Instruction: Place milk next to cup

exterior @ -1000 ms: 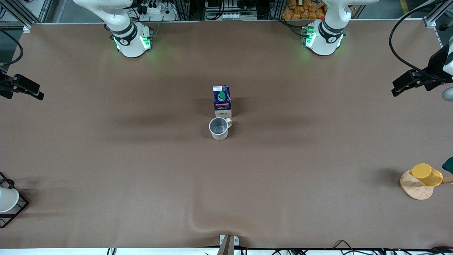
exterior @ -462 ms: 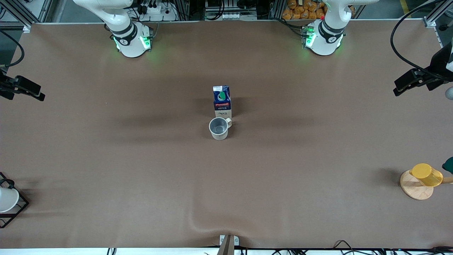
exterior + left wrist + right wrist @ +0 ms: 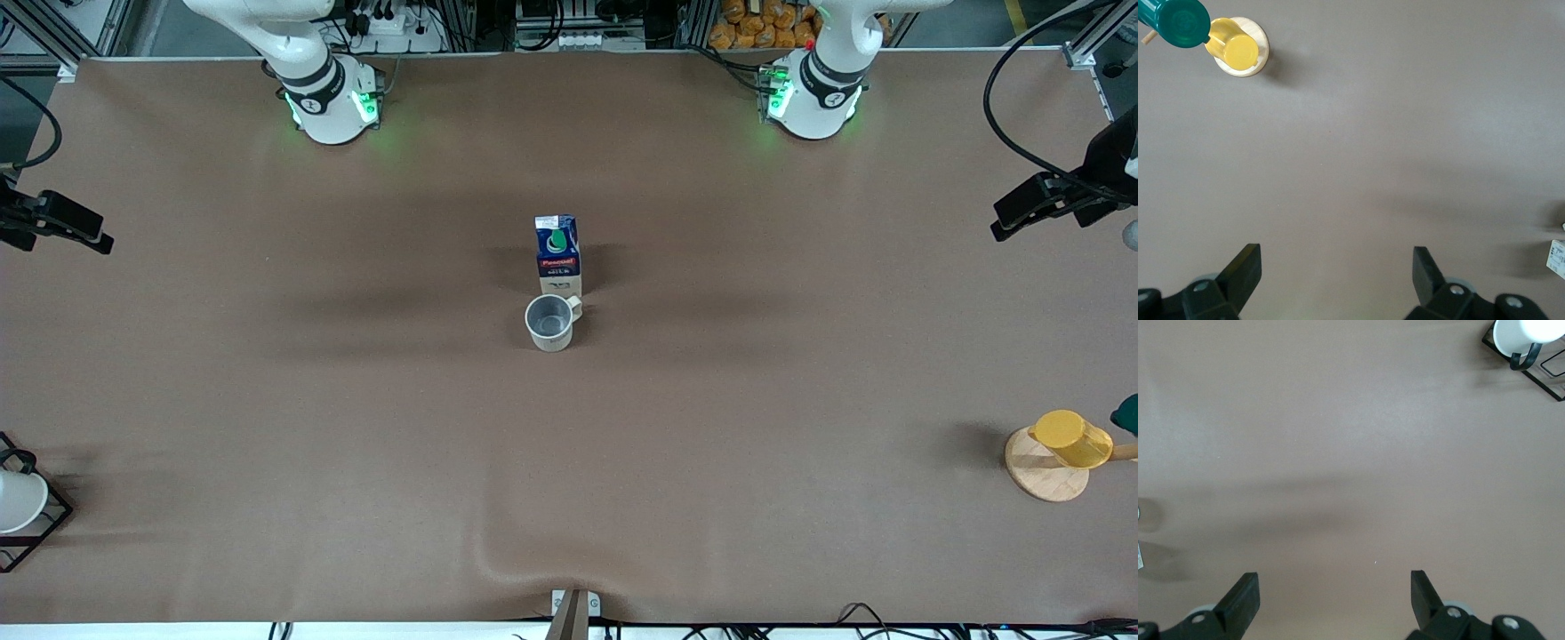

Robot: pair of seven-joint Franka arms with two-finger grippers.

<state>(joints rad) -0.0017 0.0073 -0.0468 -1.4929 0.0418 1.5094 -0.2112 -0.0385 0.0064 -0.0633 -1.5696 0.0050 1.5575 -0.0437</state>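
I see a brown table [image 3: 356, 427] with, mid-frame, the milk [image 3: 558, 255] in dark blue with a red band, white lower panel and green cap, and just below it the cream-white cup [image 3: 550, 323] with a grey inside. At lower right I have a yellow cup [image 3: 1071, 438] on a pale wooden disc [image 3: 1042, 476]; at lower left a white cup [image 3: 18, 500] in a black wire frame [image 3: 49, 524]. In the left wrist view's upper left, a teal cup [image 3: 1178, 21] sits beside the yellow one.
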